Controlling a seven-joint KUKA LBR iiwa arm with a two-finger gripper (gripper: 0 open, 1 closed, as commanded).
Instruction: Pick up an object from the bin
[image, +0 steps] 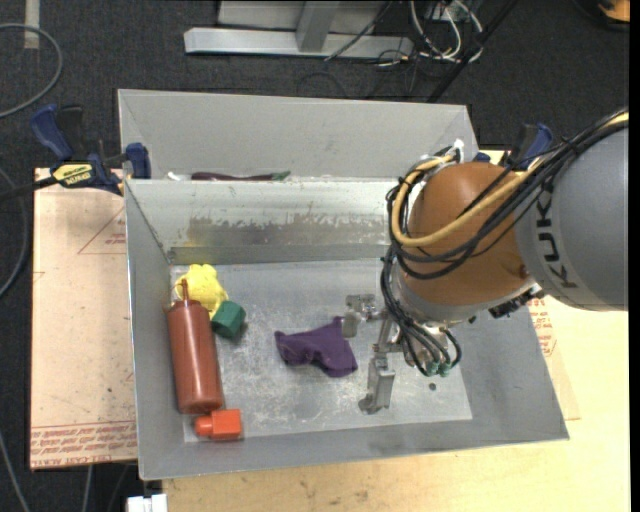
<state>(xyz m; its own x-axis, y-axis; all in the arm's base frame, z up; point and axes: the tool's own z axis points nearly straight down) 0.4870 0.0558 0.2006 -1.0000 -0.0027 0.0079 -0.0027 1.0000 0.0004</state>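
Seemingly approach step: tool (367, 350) low in bin (450, 400), fingers (378, 388) spread wide, nothing between them. Purple floppy piece (318, 350) lies just beside tool, on side away from arm. Next move likely: shift across, straddle piece, close. Red bottle (193, 360) well beyond.

Grey arm (592, 225) in from right, orange-covered wrist (465, 235) pointing down; gripper (366, 350) low, fingers (378, 385) spread apart.

Far right corner of bin (150, 300) hidden behind orange wrist cover (460, 235), arm (590, 230) cut by right edge, yellow thing (203, 285) (kind unclear) partly behind red bottle (193, 355)
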